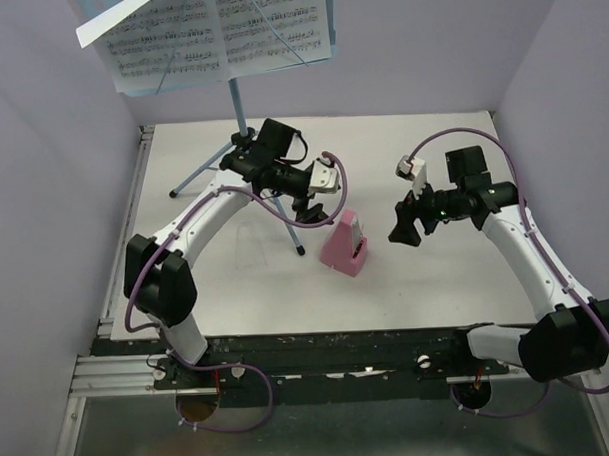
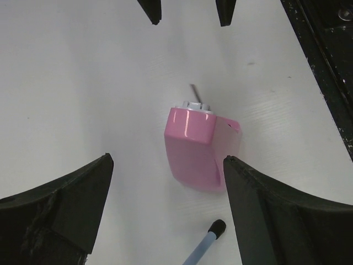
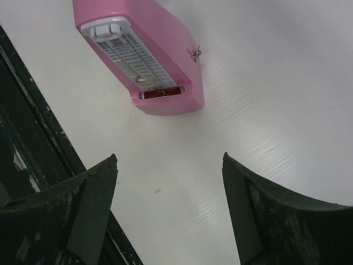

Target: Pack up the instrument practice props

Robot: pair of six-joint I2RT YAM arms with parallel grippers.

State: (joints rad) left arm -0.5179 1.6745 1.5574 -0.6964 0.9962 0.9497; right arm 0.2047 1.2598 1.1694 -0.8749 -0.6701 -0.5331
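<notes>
The pink metronome [image 1: 344, 245] stands on the white table between my two grippers; it also shows in the left wrist view [image 2: 196, 149] and the right wrist view [image 3: 140, 52]. The light-blue music stand [image 1: 242, 110] rises at the back left, with white sheet-music pages [image 1: 218, 31] on its desk. One stand leg tip [image 2: 216, 228] lies just beside the metronome. My left gripper [image 1: 312, 210] is open and empty, just left of the metronome. My right gripper [image 1: 406, 229] is open and empty, a little to its right.
The white table [image 1: 427, 294] is walled by lilac panels on three sides. A black rail [image 1: 339, 347] runs along the near edge by the arm bases. The stand's other legs [image 1: 198, 177] spread under my left arm.
</notes>
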